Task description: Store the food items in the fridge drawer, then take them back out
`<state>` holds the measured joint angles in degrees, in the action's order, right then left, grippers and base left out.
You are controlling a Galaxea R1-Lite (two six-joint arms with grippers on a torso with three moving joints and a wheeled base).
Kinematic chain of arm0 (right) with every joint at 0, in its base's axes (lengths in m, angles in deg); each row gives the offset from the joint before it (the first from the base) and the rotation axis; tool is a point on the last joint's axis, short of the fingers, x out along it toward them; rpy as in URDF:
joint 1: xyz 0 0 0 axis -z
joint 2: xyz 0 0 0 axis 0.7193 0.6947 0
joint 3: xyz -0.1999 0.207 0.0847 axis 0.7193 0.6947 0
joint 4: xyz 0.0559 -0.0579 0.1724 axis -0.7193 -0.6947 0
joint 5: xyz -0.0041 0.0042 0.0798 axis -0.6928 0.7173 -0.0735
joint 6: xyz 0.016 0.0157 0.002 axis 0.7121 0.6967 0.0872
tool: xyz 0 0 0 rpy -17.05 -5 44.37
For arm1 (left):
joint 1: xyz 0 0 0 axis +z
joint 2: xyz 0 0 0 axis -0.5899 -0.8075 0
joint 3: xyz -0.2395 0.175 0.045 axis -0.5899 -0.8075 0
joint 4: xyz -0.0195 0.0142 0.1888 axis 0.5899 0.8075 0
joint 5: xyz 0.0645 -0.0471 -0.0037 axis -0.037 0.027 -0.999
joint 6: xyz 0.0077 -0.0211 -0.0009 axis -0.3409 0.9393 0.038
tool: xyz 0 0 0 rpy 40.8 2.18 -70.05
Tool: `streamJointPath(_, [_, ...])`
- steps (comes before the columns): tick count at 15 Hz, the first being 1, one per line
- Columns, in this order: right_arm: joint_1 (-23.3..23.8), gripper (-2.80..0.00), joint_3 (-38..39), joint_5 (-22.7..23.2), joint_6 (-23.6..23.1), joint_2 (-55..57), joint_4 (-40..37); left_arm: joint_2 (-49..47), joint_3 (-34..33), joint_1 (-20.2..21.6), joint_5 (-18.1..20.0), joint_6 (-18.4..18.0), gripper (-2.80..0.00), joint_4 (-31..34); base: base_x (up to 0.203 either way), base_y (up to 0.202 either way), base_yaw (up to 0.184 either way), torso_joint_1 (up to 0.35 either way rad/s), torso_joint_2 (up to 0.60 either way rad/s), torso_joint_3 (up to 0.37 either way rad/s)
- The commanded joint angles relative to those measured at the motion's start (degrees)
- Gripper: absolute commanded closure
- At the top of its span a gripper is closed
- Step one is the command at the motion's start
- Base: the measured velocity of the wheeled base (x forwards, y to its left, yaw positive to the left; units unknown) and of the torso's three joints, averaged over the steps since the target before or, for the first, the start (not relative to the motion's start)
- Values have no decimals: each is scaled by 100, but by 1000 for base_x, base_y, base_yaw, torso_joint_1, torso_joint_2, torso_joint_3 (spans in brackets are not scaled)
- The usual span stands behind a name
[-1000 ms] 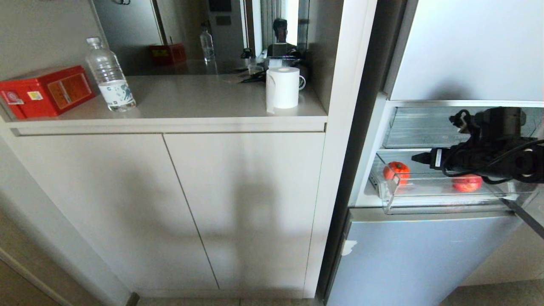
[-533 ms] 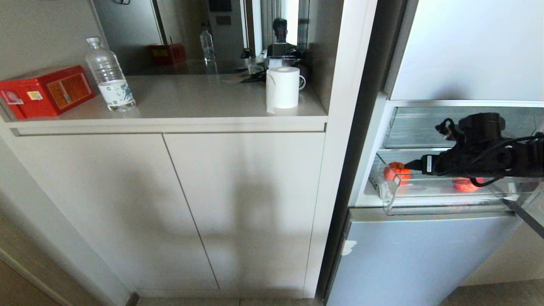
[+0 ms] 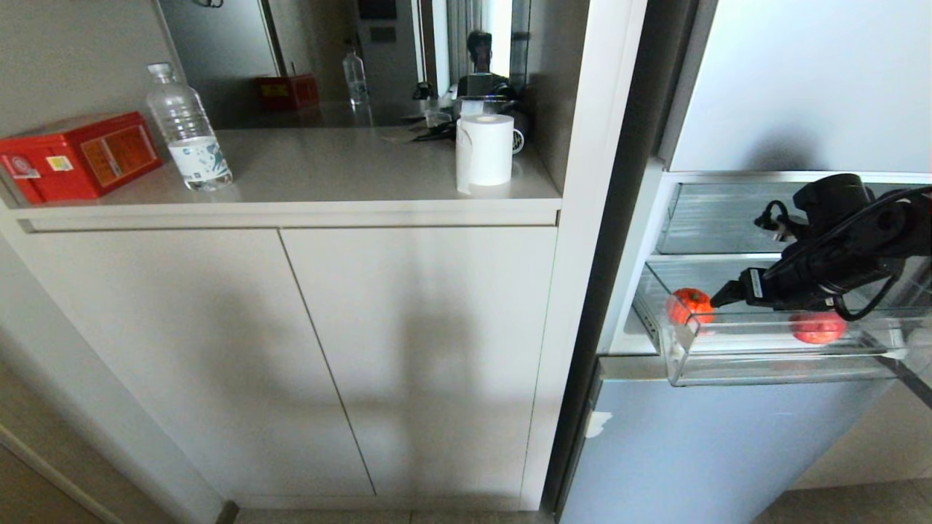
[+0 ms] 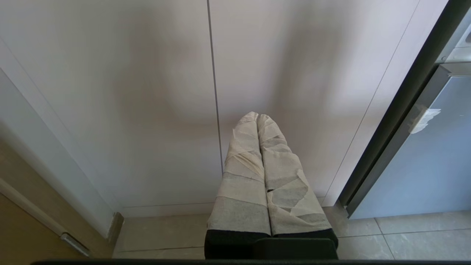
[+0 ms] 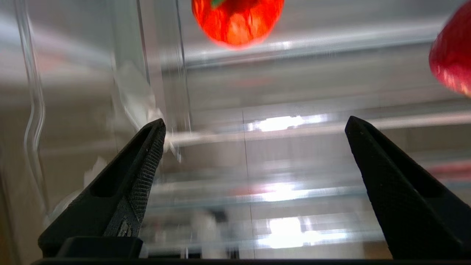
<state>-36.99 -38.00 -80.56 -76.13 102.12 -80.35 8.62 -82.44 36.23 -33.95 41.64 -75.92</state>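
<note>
Two food items in the fridge drawer (image 3: 772,364), right gripper (image 3: 721,298) wide open, empty.
Its fingertip seems close to the orange-red piece (image 3: 690,304); a nudge could roll it away. Left gripper (image 4: 257,119) parked, closed.

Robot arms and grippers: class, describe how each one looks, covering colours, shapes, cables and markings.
The right gripper has black, pointed, wedge-shaped fingers with cross-hatched inner faces. Its arm is black, draped in looping black cables, with a small white label. The left gripper has fingers wrapped in pale tape over black.
</note>
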Motion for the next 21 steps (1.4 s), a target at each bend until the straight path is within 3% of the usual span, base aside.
streamJointPath(1, [88,-280,-231,-17,-71,-264,-963,-9,-1,1,-1,1,0,0,0,0,0,0,0,0])
streamJointPath(3, [197,-280,-260,-20,-312,-444,-1404,-9,-1,1,-1,-8,0,-1,0,0,0,0,0,0])
streamJointPath(7, [493,-280,34,-12,-449,-617,-1444,-9,-1,1,-1,1,0,-1,0,0,0,0,0,0])
streamJointPath(13, [521,-280,83,-21,-434,-377,-1417,-9,-1,1,-1,1,0,-1,0,0,0,0,0,0])
streamJointPath(18, [599,-280,634,-29,-628,-931,-1435,-9,-1,1,-1,1,0,0,0,0,0,0,0,0])
streamJointPath(21, [561,-280,487,21,-598,-746,-1378,-9,-1,3,-1,-3,0,1,0,0,0,0,0,0])
